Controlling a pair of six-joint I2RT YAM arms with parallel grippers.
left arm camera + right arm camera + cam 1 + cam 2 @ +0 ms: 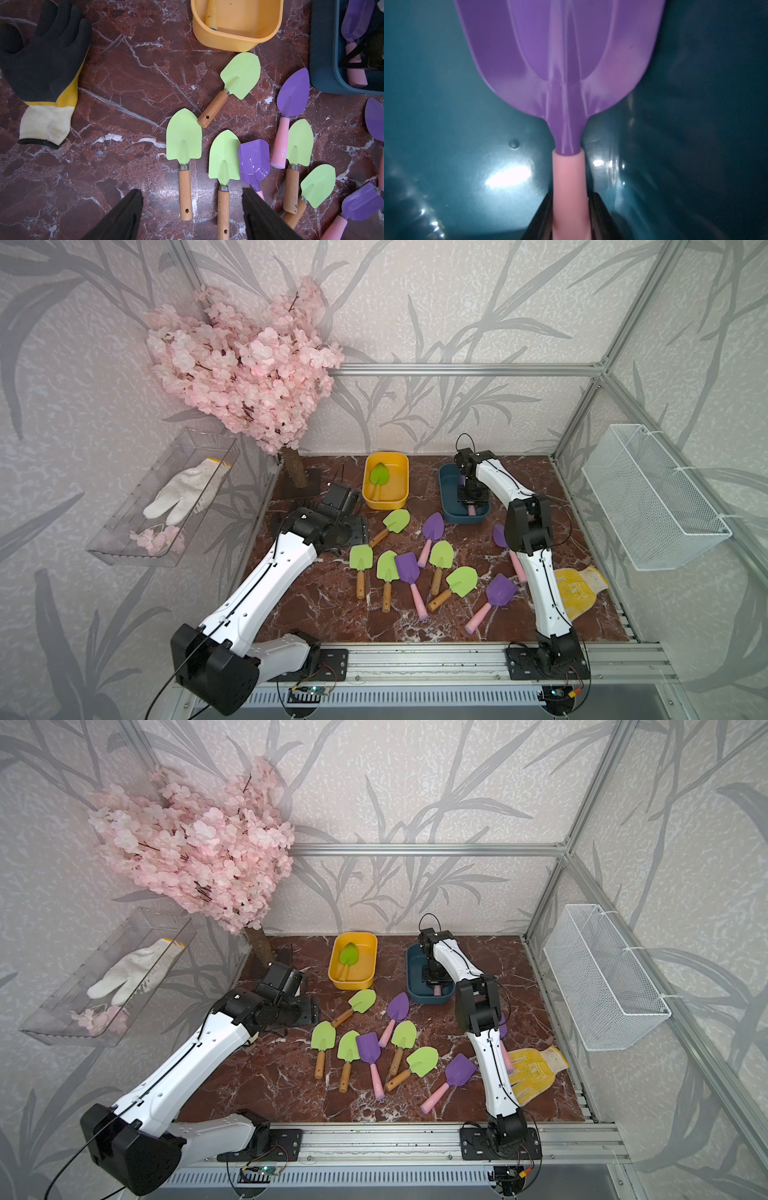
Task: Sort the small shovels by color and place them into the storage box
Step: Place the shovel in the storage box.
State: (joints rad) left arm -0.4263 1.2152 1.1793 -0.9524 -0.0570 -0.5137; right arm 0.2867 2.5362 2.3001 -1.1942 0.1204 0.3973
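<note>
Pink matte handle of a glossy purple shovel (566,62), between the opening right jaws in the shiny teal tub (446,124); left jaws gape empty over the veiny marble bench (124,83).

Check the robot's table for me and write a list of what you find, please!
surface: red marble table, no spills seen.
job's things: one green shovel in the yellow box; one purple shovel in the blue box; five loose green shovels and four loose purple shovels on the table.
clutter: yellow glove by the right arm; black glove on the table.
grippers: left gripper open above the shovels; right gripper opening around the purple shovel's pink handle.
cables: black cable loops above the right wrist.
surroundings: pink tree in a back corner; white glove in a clear tray; wire basket.
</note>
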